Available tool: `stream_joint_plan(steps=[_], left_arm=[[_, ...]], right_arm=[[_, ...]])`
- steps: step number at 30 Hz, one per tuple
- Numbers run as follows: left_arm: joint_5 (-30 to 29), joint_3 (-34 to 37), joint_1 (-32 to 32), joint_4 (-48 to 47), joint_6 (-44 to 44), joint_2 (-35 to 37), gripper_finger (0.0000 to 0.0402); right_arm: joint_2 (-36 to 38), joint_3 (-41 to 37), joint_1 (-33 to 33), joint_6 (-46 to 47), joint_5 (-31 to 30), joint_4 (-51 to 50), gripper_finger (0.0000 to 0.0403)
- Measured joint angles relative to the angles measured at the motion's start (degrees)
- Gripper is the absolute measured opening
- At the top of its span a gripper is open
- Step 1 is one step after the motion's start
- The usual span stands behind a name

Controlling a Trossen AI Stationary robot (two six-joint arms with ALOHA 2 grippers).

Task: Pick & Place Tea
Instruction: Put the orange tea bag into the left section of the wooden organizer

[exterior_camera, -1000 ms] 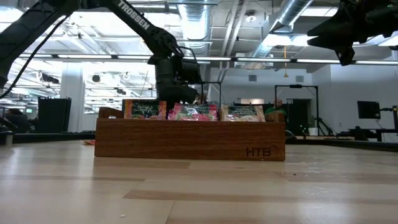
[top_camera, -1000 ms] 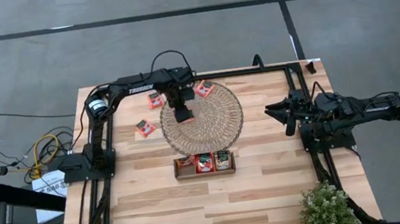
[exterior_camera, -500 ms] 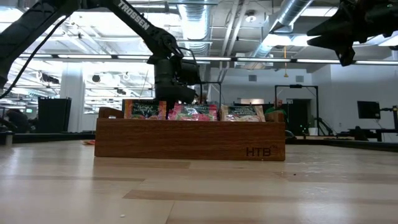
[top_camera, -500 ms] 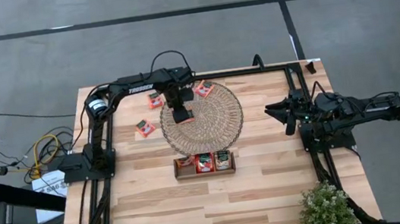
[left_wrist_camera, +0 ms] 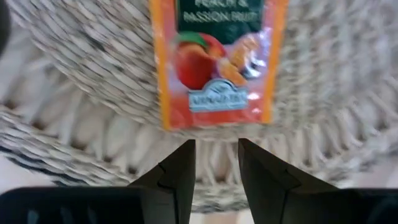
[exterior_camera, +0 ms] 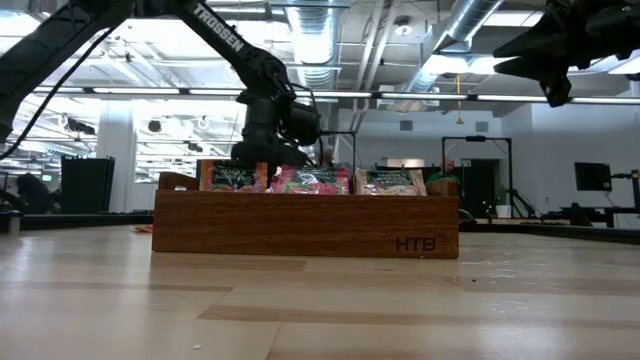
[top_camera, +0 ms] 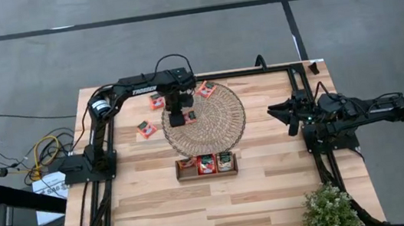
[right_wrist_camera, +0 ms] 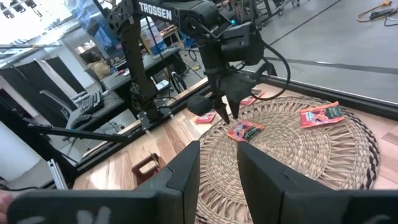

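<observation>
On the woven mat point(top_camera: 204, 120), near its far-left edge, lies a tea sachet point(left_wrist_camera: 216, 62) — the left gripper point(left_wrist_camera: 215, 163) hangs just above it, fingers slightly apart, holding nothing. The right gripper point(right_wrist_camera: 217, 165) waits right of the mat — likewise empty.

A light wooden table point(top_camera: 160, 211) is seen. Directly on it are set a round woven mat point(top_camera: 219, 126), a brown wooden tray point(top_camera: 208, 173), loose tea sachets point(top_camera: 147, 129) beside the mat, and a small plant point(top_camera: 328, 210).
</observation>
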State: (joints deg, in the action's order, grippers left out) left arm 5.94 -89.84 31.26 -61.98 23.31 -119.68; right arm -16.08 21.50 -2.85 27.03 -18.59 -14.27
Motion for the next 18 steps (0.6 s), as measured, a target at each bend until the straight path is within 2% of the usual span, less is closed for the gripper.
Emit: stream_joint_plan(steps=[3,6,13,18], left_arm=[[-4.0,0.0,-0.9,1.9,0.2,0.0,0.0112],[-4.8,-0.6,-1.4,2.4,-0.8,-0.1,0.0112],[0.9,-5.8,-1.6,3.0,-2.2,0.0,0.0112],[7.0,-6.0,-1.7,4.2,-3.9,-1.5,0.0112]], right_arm=[[0.0,0.0,0.0,0.0,-0.9,0.1,0.0098],[0.0,0.0,0.0,0.0,-2.8,0.1,0.0098],[0.0,0.0,0.0,0.0,-4.1,0.2,0.0098],[0.0,0.0,0.0,1.0,-4.1,0.2,0.0098]])
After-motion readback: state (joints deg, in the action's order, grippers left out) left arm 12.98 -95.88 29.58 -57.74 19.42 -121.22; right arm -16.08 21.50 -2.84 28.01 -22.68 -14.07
